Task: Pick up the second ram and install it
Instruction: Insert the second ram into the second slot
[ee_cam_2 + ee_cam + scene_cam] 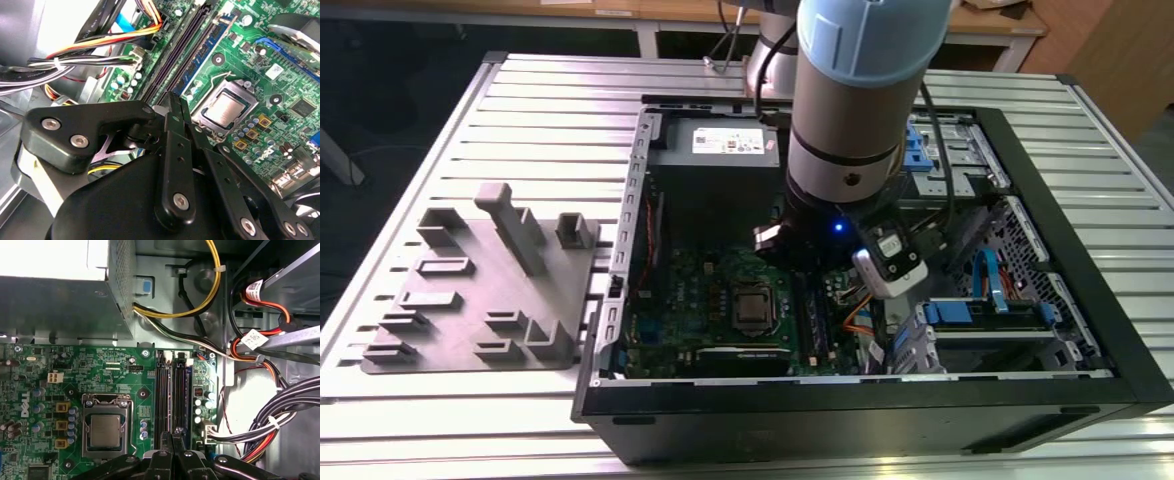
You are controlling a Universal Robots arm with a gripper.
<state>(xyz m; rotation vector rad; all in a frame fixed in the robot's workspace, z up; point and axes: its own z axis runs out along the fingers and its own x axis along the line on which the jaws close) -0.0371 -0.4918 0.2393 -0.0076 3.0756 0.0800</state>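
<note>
Inside the open case (854, 415), the fingers (162, 462) pinch the second ram (173, 436) edge-on.

The computer case (854, 415) lies open on the tabletop (547, 100), the holder block (467, 300) just beside it at the exterior view's left. Inside, the motherboard (680, 310) carries the processor socket (751, 310), with the memory slots (814, 320) at the exterior view's right of it. In the first wrist view my gripper (172, 437) hangs over those slots.

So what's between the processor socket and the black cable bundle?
In the first wrist view, the long dark memory slots lie between the processor socket and the cable bundle, plus a row of small capacitors.
</note>
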